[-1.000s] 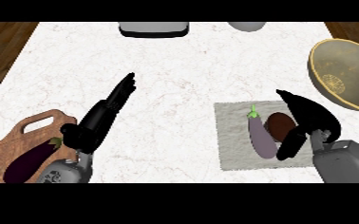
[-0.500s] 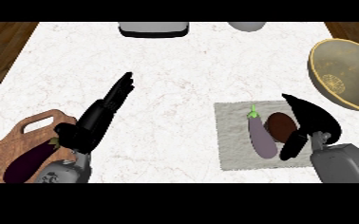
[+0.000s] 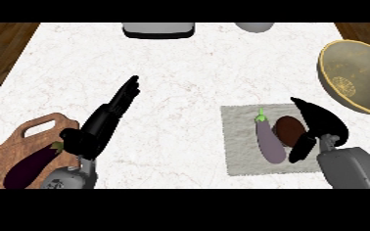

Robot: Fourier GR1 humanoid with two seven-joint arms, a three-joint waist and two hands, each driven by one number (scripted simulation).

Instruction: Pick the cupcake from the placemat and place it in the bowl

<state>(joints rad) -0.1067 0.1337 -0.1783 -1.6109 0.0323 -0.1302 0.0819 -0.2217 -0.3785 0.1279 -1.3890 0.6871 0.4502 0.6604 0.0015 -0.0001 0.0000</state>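
The cupcake, dark brown and round, sits on the grey placemat at the right. A purple eggplant with a green stem lies just to its left on the same mat. My right hand is against the cupcake's right side, open, with straight fingers reaching past it and the thumb hanging below it. The tan bowl stands at the right edge, partly cut off by the view. My left hand rests open over the counter at the left, fingers pointing up and right.
A wooden cutting board at the lower left carries a dark eggplant. A grey appliance and a pale round object stand along the far edge. The white marble counter spans the middle.
My right hand has edged slightly to the right beside the cupcake. The cupcake, the eggplant and my left hand have not moved.
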